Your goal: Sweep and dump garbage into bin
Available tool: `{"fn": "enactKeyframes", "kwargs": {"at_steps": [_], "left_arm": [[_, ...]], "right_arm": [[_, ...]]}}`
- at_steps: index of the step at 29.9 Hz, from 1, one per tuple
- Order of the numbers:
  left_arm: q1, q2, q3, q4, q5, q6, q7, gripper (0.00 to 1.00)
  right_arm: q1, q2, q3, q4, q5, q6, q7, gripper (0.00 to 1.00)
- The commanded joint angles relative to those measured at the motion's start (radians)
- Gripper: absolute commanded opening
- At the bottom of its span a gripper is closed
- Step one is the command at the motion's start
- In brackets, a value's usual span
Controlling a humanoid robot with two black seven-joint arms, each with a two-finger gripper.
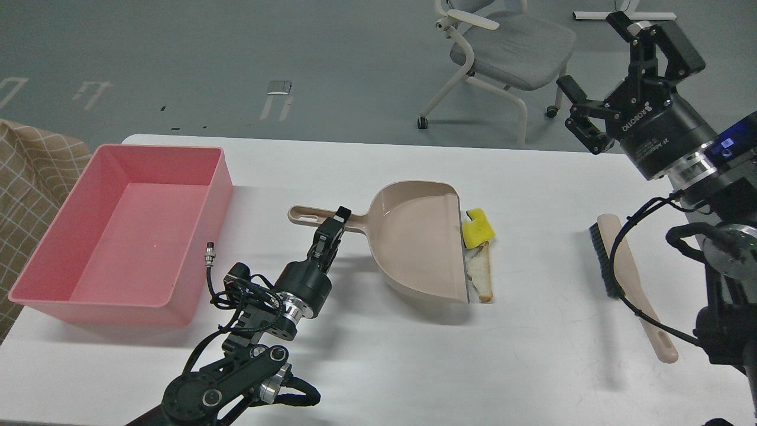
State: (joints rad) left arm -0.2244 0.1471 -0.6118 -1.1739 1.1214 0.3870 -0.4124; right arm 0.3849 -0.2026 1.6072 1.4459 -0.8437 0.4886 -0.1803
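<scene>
The garbage lies mid-table: a yellow sponge block (477,231) and a slice of white bread (480,276), both against the front lip of a beige dustpan (421,242). My left gripper (332,226) is shut on the dustpan's handle, and the pan is tilted with its far edge raised. The pink bin (127,231) stands empty at the left of the table. High at the right, above the table's far edge, my right gripper (620,65) is open and holds nothing.
A beige-handled brush with black bristles (621,275) lies on the table at the right, below my right arm. A grey office chair (502,47) stands beyond the table. A checked cloth (29,171) sits at the far left.
</scene>
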Motion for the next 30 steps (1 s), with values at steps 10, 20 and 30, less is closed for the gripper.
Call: {"fn": "enactKeyframes", "kwargs": {"at_steps": [10,20,30], "left_arm": [[-0.029,0.051,0.061,0.040,0.000,0.007,-0.057,0.20],[-0.041,0.054,0.061,0.053,0.000,0.015,-0.058,0.20],[-0.042,0.055,0.063,0.071,0.001,0.015,-0.057,0.20]], "right_arm": [[-0.008,-0.018,0.069,0.050,0.002,0.000,-0.001,1.00],[-0.040,-0.069,0.068,0.064,-0.044,0.000,0.012,1.00],[-0.121,-0.239,0.065,0.070,-0.351,0.000,0.019,1.00]]}}
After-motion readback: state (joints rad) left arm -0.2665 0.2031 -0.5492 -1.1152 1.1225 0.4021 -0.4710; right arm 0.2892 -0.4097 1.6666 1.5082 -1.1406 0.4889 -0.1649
